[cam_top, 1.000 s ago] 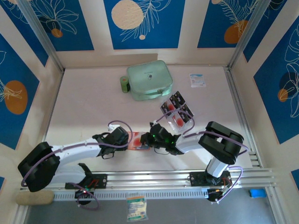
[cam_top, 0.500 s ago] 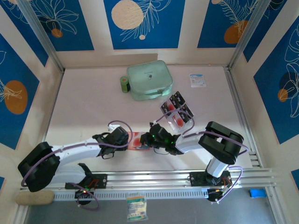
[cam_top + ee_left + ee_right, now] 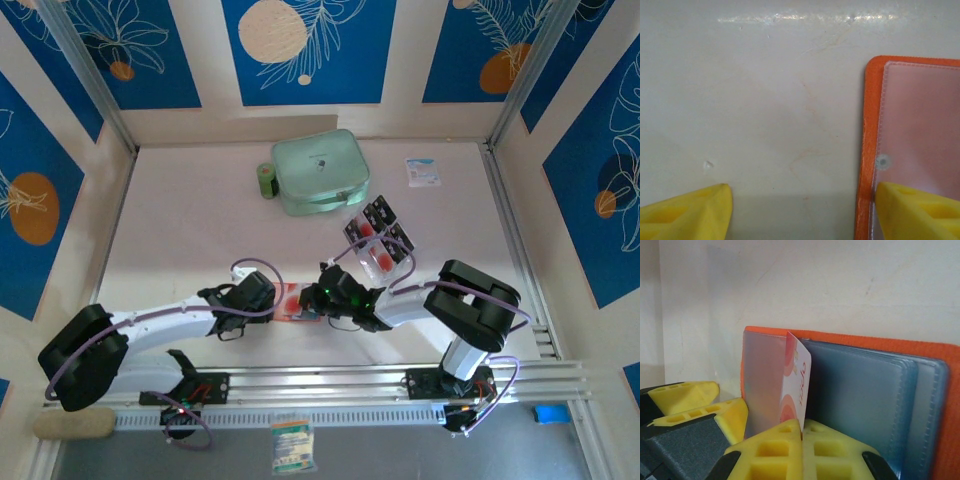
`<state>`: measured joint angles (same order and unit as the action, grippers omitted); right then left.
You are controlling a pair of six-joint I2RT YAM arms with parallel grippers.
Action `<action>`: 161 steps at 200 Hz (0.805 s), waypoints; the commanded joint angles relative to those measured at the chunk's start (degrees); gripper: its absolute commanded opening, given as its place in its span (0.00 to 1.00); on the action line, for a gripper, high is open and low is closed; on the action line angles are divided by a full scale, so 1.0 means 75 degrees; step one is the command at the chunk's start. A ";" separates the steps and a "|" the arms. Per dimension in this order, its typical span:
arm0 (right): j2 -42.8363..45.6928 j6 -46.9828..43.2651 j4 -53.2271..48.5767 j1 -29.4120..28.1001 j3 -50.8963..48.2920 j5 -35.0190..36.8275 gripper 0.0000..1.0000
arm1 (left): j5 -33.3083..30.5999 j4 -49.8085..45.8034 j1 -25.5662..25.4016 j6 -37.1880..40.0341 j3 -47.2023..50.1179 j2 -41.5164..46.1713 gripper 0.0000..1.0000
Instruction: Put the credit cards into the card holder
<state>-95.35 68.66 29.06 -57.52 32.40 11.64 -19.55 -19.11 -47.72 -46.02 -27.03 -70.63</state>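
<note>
The card holder (image 3: 294, 302), an orange wallet, lies open on the table between my two grippers. In the right wrist view its orange edge (image 3: 875, 346) frames greyish clear pockets. My right gripper (image 3: 802, 427) is shut on a credit card (image 3: 798, 382) that is white with red circles. The card stands on edge at the mouth of a frosted pocket. My left gripper (image 3: 802, 212) is open. One of its fingers (image 3: 920, 210) rests on the holder's clear pocket (image 3: 920, 120), the other over bare table. From above, the left gripper (image 3: 268, 298) and right gripper (image 3: 320, 300) flank the holder.
More credit cards stand in a clear plastic rack (image 3: 380, 240) just behind the right arm. A mint-green zip case (image 3: 320, 172) and a green roll (image 3: 266, 180) sit at the back, a white-and-blue packet (image 3: 422, 172) at the back right.
</note>
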 commanded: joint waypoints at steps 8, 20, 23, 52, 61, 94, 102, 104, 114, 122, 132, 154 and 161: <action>0.0038 0.0095 -0.0786 -0.0082 -0.0057 0.0127 0.00 | 0.0293 0.0146 0.0064 0.0054 0.0044 -0.0057 0.75; 0.0034 0.0099 -0.0842 -0.0098 -0.0041 0.0113 0.00 | 0.0290 0.0146 0.0067 0.0054 0.0041 -0.0075 0.75; 0.0040 0.0102 -0.0862 -0.0096 -0.0032 0.0101 0.00 | 0.0290 0.0146 0.0063 0.0054 0.0047 -0.0067 0.75; 0.0088 0.0153 -0.0968 -0.0131 -0.0022 0.0141 0.00 | 0.0290 0.0145 0.0067 0.0055 0.0063 -0.0083 0.75; 0.0120 0.0149 -0.0997 -0.0145 -0.0022 0.0156 0.00 | 0.0288 0.0158 0.0064 0.0060 0.0065 -0.0082 0.75; 0.0233 0.0161 -0.1083 -0.0173 -0.0066 0.0217 0.00 | 0.0307 0.0168 0.0066 0.0054 0.0059 -0.0103 0.75; 0.0253 0.0155 -0.1106 -0.0183 -0.0072 0.0229 0.00 | 0.0301 0.0172 0.0069 0.0054 0.0056 -0.0105 0.75; 0.0250 0.0155 -0.1108 -0.0192 -0.0070 0.0237 0.00 | 0.0308 0.0170 0.0070 0.0054 0.0053 -0.0100 0.75; 0.0219 0.0136 -0.1133 -0.0185 -0.0055 0.0235 0.00 | 0.0310 0.0175 0.0070 0.0054 0.0053 -0.0110 0.75; 0.0181 0.0136 -0.1147 -0.0188 -0.0029 0.0219 0.00 | 0.0307 0.0193 0.0070 0.0054 0.0053 -0.0121 0.75; 0.0106 0.0135 -0.1144 -0.0185 0.0002 0.0200 0.00 | 0.0300 0.0189 0.0069 0.0055 0.0053 -0.0132 0.75; -0.0068 0.0159 -0.1080 -0.0183 0.0061 0.0135 0.00 | 0.0318 0.0194 0.0070 0.0054 0.0053 -0.0146 0.75; -0.0115 0.0172 -0.1065 -0.0171 0.0080 0.0115 0.00 | 0.0322 0.0196 0.0063 0.0060 0.0053 -0.0166 0.75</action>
<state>-94.06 69.52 26.06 -58.43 32.69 11.86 -19.55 -19.11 -47.72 -46.00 -27.03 -70.70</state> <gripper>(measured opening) 0.056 0.746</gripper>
